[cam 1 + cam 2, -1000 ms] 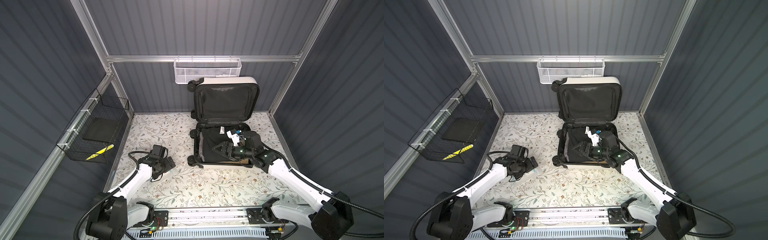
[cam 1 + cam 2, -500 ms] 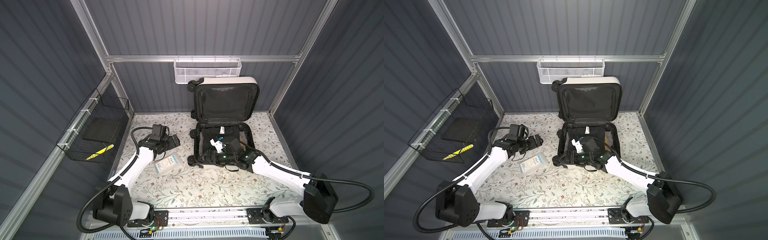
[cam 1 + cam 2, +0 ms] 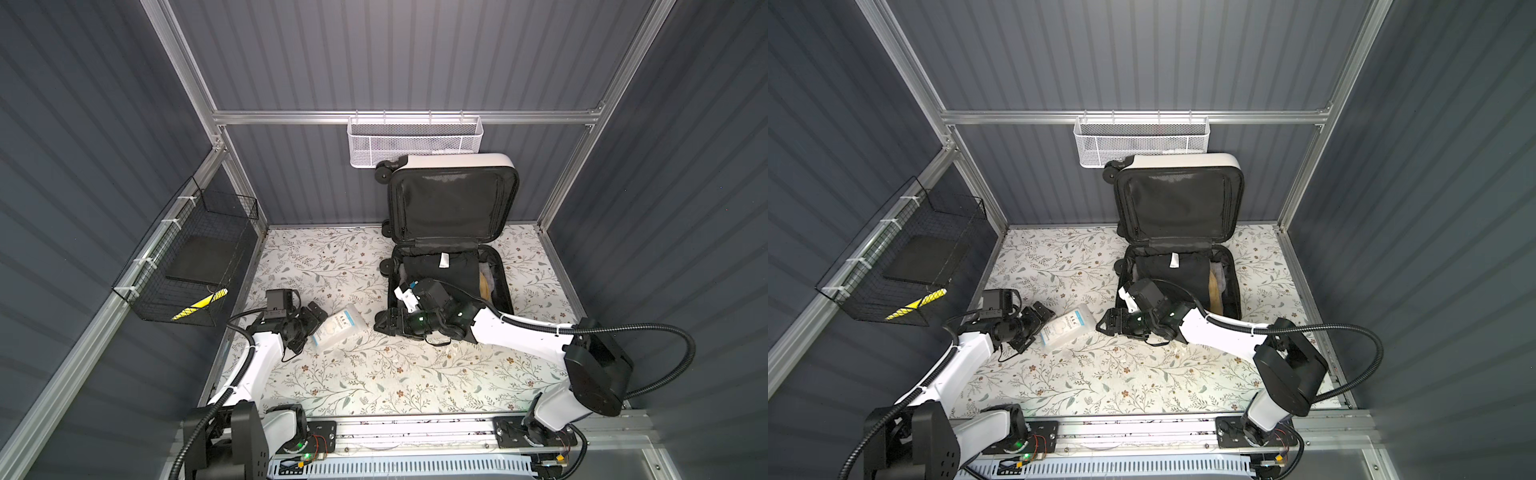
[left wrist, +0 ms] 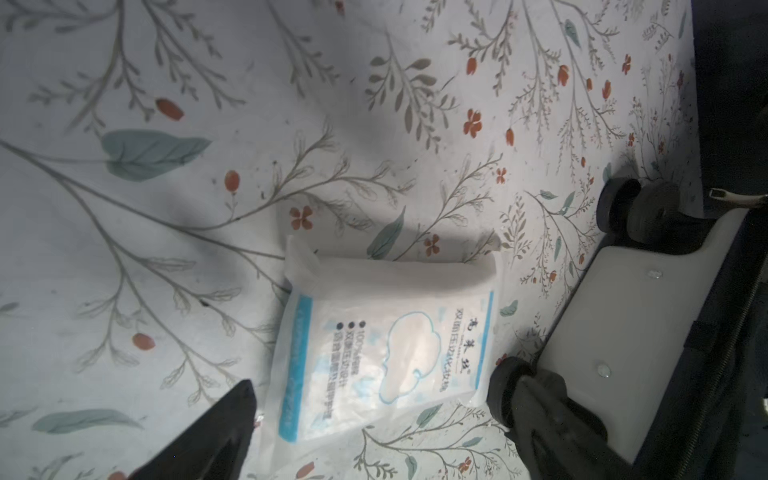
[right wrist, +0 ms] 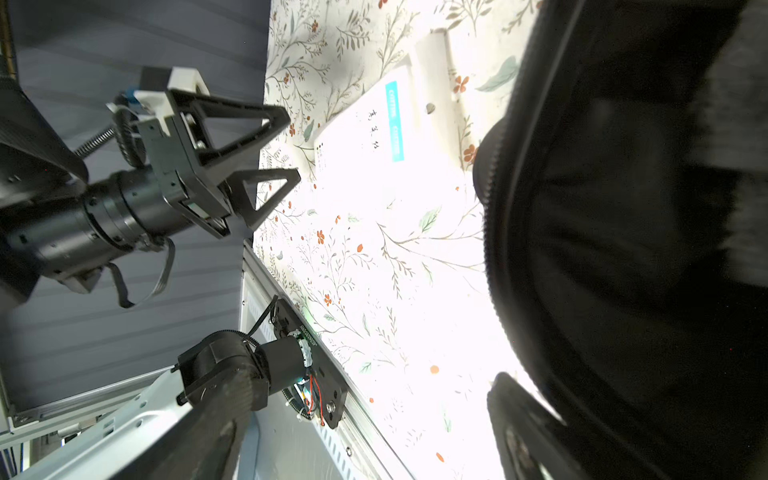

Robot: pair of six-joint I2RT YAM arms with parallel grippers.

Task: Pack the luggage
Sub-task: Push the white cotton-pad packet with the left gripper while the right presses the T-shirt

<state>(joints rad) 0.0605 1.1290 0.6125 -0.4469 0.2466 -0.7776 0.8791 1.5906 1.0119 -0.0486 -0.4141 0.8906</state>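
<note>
Resting open at the back of the desk: the luggage, with a loose packet beside it

In both top views the luggage (image 3: 455, 160) (image 3: 1183, 160) sits toward the back right of the floral desk (image 3: 374, 374). Its base lies flat and its lid stands upright against the rear wall, just under the white mesh basket (image 3: 415, 141). A folded black garment (image 3: 440, 272) with a white tag fills most of the base, and something tan shows along its right side.

A white packet (image 3: 338, 328) (image 4: 386, 345) with blue print lies flat on the desk, just left of the luggage's near wheels. The left gripper (image 3: 311, 328) (image 5: 291, 145) sits low at the packet's left end. Its jaws are spread wide, with the packet's edge just ahead of the tips and not clamped.

The right gripper (image 3: 384, 325) reaches over the near left corner of the luggage, by the base's rim and wheel. Its jaws stand apart, not closed on the rim.

A black wire basket (image 3: 187, 266) hangs on the left wall, holding a dark flat slab and a yellow-and-black striped piece
</note>
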